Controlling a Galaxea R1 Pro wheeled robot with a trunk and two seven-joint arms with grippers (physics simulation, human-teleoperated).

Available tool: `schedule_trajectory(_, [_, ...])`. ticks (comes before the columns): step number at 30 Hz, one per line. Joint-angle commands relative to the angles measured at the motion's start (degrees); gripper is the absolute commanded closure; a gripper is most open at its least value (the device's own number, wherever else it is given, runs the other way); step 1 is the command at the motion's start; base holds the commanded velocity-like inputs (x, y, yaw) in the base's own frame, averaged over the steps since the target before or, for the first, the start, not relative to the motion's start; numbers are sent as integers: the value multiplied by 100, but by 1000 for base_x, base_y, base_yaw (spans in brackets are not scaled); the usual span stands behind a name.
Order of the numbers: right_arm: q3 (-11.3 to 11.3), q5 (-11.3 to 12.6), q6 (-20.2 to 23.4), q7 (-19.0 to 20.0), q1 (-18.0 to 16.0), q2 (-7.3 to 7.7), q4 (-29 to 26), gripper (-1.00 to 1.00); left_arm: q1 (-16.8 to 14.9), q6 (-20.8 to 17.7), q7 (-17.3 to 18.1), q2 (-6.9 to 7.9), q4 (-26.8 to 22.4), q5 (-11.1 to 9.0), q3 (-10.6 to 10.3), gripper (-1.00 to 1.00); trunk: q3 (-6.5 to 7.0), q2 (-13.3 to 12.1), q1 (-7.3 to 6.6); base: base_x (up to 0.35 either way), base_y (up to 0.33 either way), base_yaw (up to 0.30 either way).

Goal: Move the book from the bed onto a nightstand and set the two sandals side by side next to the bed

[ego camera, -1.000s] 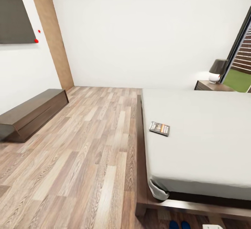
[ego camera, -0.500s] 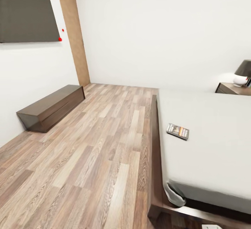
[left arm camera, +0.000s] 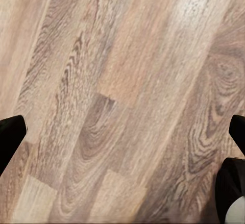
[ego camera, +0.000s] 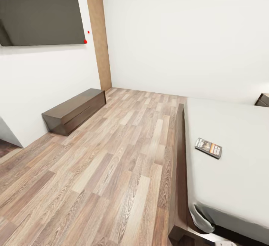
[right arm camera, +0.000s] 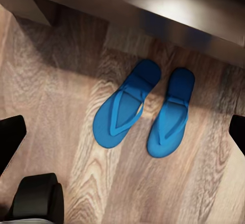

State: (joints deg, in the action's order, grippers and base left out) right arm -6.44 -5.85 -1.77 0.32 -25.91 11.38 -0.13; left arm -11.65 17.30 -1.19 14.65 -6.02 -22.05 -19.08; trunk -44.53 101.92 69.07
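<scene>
Wood-plank floor (ego camera: 112, 171) beside bed (ego camera: 231, 141)

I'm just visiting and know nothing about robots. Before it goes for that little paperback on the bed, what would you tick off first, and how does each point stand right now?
1. Small dark paperback book with an orange band lies flat on the pale-grey mattress of the dark-framed bed: ok.
2. Nothing lies on the book: ok.
3. Left gripper fingers spread, only wood-plank floor between them: ok.
4. Right gripper fingers spread, holding nothing: ok.
5. Two bright blue flip-flop sandals lie side by side on the floor by the bed frame: ok.
6. Dark-brown nightstand top free for the book: cannot tell, just a corner shows.
</scene>
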Motion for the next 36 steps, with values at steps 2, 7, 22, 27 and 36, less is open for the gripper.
schedule_trajectory(2, [-50,-71,-19,5,-2,-12,6,-100,-4,14,-13,-3,4,-38,-50,-100,24,-80,-45,0,2,263])
schedule_trajectory(7, [-50,-91,-20,4,-2,-30,5,-100,-4,12,-13,-20,8,-37,-50,-100,93,-280,-155,0,1,263])
schedule_trajectory(22, [-50,-108,-24,3,-2,-46,12,-100,-4,2,-10,-80,54,-28,-51,-100,300,-882,-485,0,0,263])
schedule_trajectory(27, [-50,-109,-25,3,-2,-47,13,-100,-4,2,-9,-91,56,-25,-51,-100,370,-1082,-594,0,0,263])
schedule_trajectory(36, [-50,-112,-26,3,-2,-48,13,-100,-4,2,-7,-140,57,-20,-58,-100,498,-1443,-792,0,0,263])
